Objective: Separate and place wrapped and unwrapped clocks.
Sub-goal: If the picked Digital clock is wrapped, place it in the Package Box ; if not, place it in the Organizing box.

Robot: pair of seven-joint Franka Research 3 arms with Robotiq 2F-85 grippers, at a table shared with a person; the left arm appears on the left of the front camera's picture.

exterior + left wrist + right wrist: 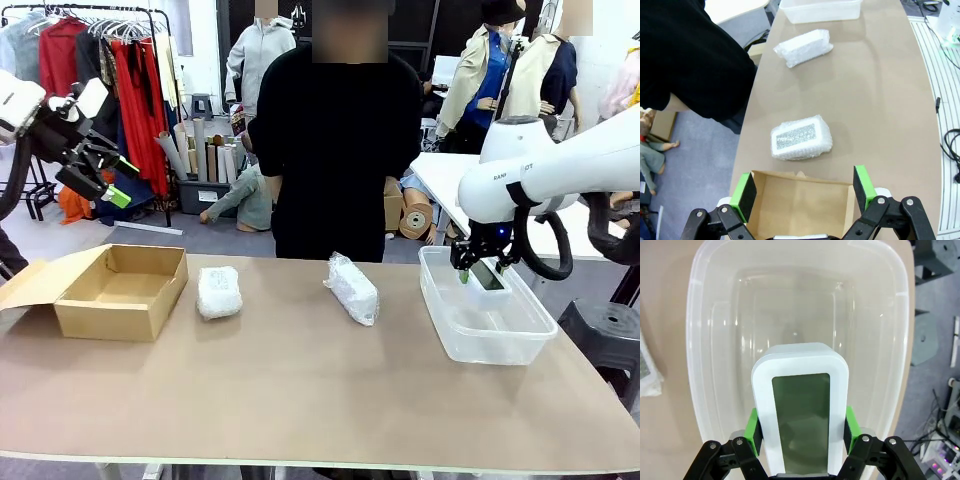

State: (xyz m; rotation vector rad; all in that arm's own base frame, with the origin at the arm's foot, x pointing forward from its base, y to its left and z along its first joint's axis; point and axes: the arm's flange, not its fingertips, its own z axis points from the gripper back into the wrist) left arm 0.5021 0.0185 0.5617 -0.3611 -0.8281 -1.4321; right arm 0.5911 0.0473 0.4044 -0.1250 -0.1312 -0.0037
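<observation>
Right gripper (802, 432) is pinching the bare clock (800, 405) by its two long sides, green pads flat on the white shell. The clock is glossy white plastic, a rounded rectangle with a dull grey-green screen (blank, no digits to read).

It hangs over the inside of the clear tub (695, 340), screen facing the wrist camera. I cannot tell whether its lower end touches the tub floor. The tub is thin translucent plastic with rounded corners, a rolled rim and a stepped floor.

In the front view the right arm comes in from the right, wrist bent straight down over the tub's far end. There is print on the arm's link, but only a few letters show, too small to read.

First wrapped clock (352, 288) lies on the table (300, 390) just left of the tub: a long lump in whitish bubble wrap, angled, with a crinkled surface.

Second wrapped clock (219, 292) is farther left of the tub and squarer. In the left wrist view a grey screen shows through its wrap (801, 138).

The brown cardboard box (120, 310) is the farthest thing left of the tub. It is matte corrugated board with the flaps open.

Left gripper (804, 192) has its jaws spread wide with nothing between them. It is held high above the box, well left of the tub, and tilted down toward the table.

A person in a black top (335, 150) stands at the far edge, behind and left of the tub.
</observation>
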